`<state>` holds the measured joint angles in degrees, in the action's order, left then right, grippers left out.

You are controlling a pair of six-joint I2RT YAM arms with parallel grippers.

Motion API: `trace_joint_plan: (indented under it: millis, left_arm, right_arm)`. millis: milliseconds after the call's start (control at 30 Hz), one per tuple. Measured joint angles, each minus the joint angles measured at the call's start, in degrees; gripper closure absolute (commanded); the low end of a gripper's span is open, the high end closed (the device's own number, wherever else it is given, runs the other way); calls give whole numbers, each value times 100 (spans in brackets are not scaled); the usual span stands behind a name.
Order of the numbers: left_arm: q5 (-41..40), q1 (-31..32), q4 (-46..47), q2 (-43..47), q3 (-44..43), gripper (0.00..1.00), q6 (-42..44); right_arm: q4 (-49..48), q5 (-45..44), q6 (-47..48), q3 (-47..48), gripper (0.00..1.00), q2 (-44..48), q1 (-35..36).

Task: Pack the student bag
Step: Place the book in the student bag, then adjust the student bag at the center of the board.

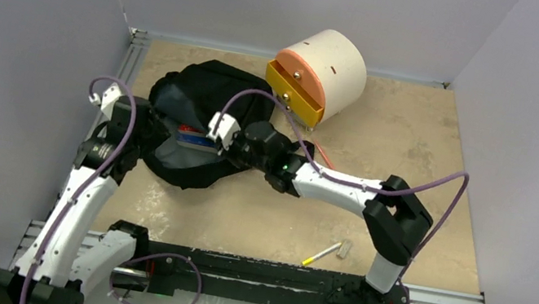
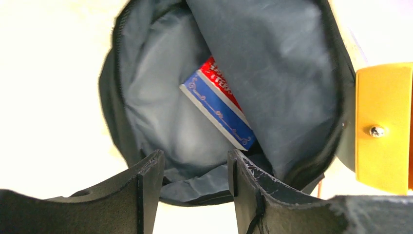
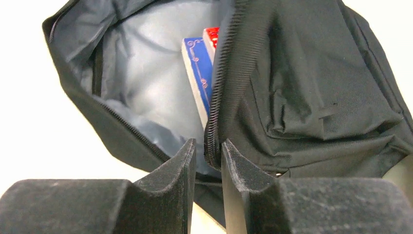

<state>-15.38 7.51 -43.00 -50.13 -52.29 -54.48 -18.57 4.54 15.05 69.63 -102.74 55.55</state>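
Two grippers: one stands at each side of the mouth of the student bag (image 1: pixel 207 88).
Student bag: it lies on the table (image 1: pixel 416 143) with its mouth gaping and grey lining showing.
Left gripper (image 2: pixel 195 157): the jaws are well apart at the bag's near lip, with fabric visible behind the gap and nothing clamped.
Right gripper (image 3: pixel 208 146): the jaws are parted by a narrow slit, and the bag's zipper edge (image 3: pixel 219 97) runs down to the tips. You cannot tell whether it is pinched.
Inside the bag: a red and blue book (image 2: pixel 219 109) leans on edge, deep in.
Step in hand: this looks like freeing the zipper edge. Spread the right jaws wider before you draw back, then pull straight out so the teeth do not snag.
Edges: the zipper flap droops across half the mouth, so keep clear of it.
Open room: there is bare table on the bag's near side. A cream drawer box (image 1: pixel 329 71) sits just beside the bag's far right. A pen (image 1: pixel 322 253) lies well apart, near right.
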Motion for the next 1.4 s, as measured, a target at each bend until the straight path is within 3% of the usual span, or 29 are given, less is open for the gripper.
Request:
trace_joint_plan:
  millis: [133, 433, 600, 767, 1133, 1400]
  left_arm:
    - [-352, -2, -481, 302, -39, 49, 0]
    - [-673, -2, -951, -101, -474, 49, 20]
    - [-645, -2, -1058, -118, -435, 48, 2]
    - [-341, -2, -1215, -334, -44, 48, -129]
    - [260, -2, -1185, -354, 608, 48, -203]
    - [356, -2, -920, -713, 614, 48, -313]
  right_arm:
    - [-662, -236, 758, -726, 58, 271, 262]
    - [-1071, -455, 809, -1019, 52, 793, 306]
    - [-1211, -306, -144, -1040, 52, 1292, 293]
    - [-817, -402, -1580, -789, 50, 1191, 293]
    - [87, -1429, -4592, -964, 48, 1169, -125]
    - [238, -1478, -5471, -1220, 48, 1191, -210]
